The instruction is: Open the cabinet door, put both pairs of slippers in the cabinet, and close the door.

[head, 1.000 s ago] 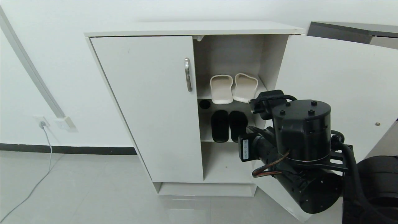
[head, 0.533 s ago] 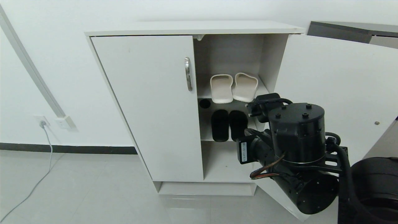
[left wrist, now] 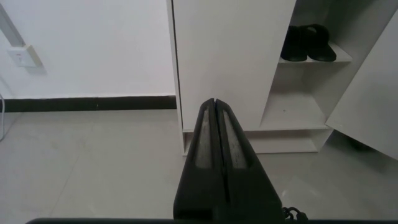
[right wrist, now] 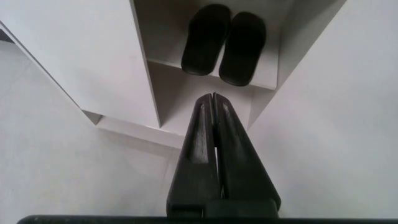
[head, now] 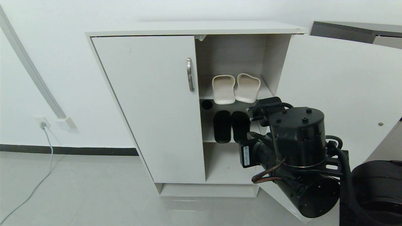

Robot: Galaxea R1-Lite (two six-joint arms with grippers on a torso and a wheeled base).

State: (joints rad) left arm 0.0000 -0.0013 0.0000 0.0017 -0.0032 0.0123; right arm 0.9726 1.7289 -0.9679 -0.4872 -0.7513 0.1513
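Note:
The white cabinet [head: 194, 28] stands against the wall with its left door [head: 147, 103] closed and its right door [head: 339, 88] swung wide open. A pair of white slippers [head: 235, 88] lies on the upper shelf. A pair of black slippers [head: 231, 126] lies side by side on the middle shelf. My right arm [head: 295, 147] hangs in front of the open compartment, beside the open door. My right gripper [right wrist: 213, 98] is shut on nothing, a little short of the black slippers [right wrist: 224, 45]. My left gripper [left wrist: 213, 102] is shut and empty, low over the floor, facing the closed door.
A metal handle [head: 189, 75] sits on the closed door's inner edge. The bottom compartment [head: 226, 163] is bare. A wall socket with a cable [head: 42, 125] is at the left. Grey furniture [head: 355, 31] stands behind the open door. Open tiled floor [head: 94, 194] lies in front.
My right arm has shifted a little to the left and lower in the head view. The cabinet doors and both pairs of slippers have stayed put.

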